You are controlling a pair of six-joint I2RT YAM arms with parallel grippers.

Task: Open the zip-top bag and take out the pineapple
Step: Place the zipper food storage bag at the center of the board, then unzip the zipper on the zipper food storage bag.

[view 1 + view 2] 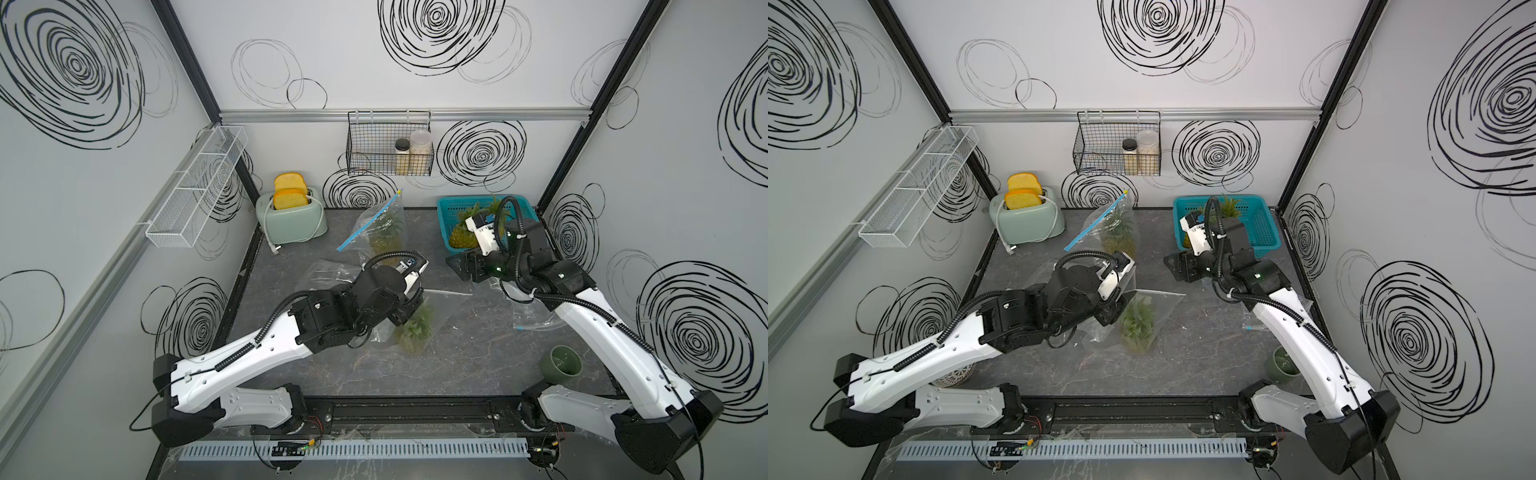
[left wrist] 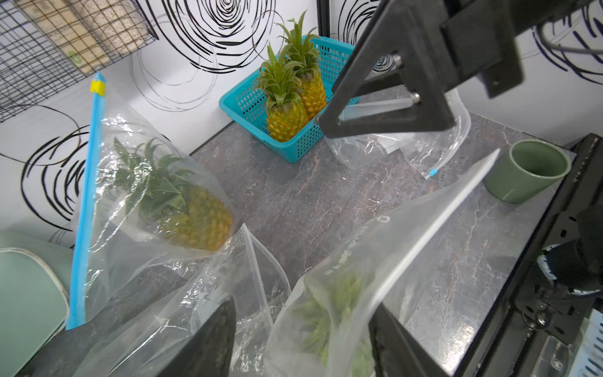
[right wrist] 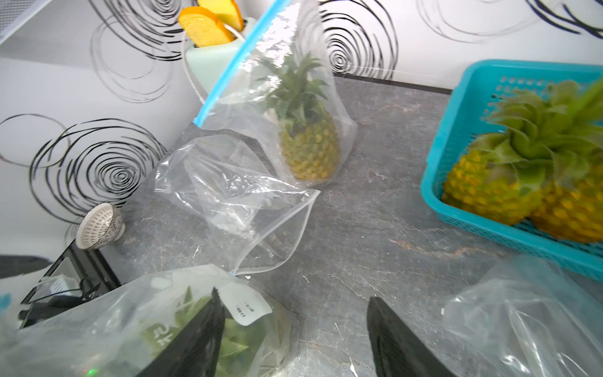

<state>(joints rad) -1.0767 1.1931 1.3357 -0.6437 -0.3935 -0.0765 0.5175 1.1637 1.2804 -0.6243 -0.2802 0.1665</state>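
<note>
Clear plastic zip-top bag (image 1: 436, 309) holding the pineapple (image 1: 413, 332) sits mid-table. My left gripper (image 2: 303, 305) flanks it, jaws apart; my right gripper (image 3: 293, 295), at two o'clock, gapes empty.

The pineapple (image 2: 329, 313) in the zip-top bag (image 2: 408, 248) by my left gripper (image 2: 303, 303) is only a green blur behind the plastic in the left wrist view, and the picture's edge cuts it off; I cannot see its fruit there. The print on the bag's label (image 3: 248, 306) is too small to read. In a top view my right wrist (image 1: 484, 237) covers part of the basket pineapples (image 1: 459, 239). My left arm (image 1: 934, 357) hides most of the white strainer (image 1: 955, 376), my right arm (image 1: 1308, 345) part of the green cup (image 1: 1281, 365).
</note>
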